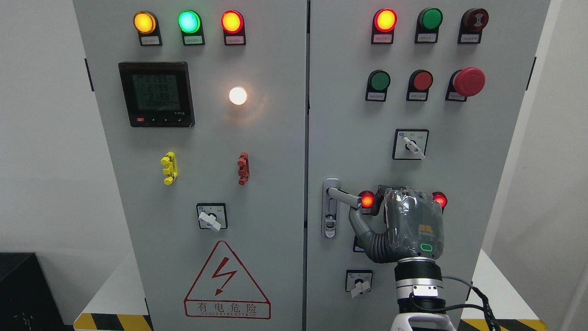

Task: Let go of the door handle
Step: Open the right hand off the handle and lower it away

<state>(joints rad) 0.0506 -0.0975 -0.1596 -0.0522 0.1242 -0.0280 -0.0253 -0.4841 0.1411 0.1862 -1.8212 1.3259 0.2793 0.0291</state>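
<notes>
cabinet (257, 184): grey 2-door elec. cabinet, fills most of view; lamps, meter, selector switches on both doors. Both doors look shut, flush at centre seam.
right door (482, 151): carries the handle, low on its left edge, just beside the seam.
right arm (418, 294): comes up from bottom edge, right of centre, wrist roughly vertical. Left arm not in view.
right hand (404, 225): back of hand faces me, wrapped in clear film, green LED near wrist. Sits in front of the right door, btwn 2 lit red lamps.
door handle (344, 196): lever swung out to approx. horizontal, long axis running L-R, pivot at top of its backplate (330, 209), free end pointing right toward the hand.
handle vs hand: handle lies to the hand's left, slightly above palm centre. Only this arm is anywhere near it.
thumb (360, 227): reaches up-left, tip at the lever's free end; looks touching or just under it, can't tell which.
fingers: curled over top of hand toward the door, tips hidden behind palm. Grip state: can't confirm closed on lever vs. closed beside it vs. already slack.
step (my read): can't tell how far along release is, if begun; contact at lever tip looks light.
next move needs: move down, clear below the lever.
risk: thumb snagging lever tip, dragging it down.
</notes>
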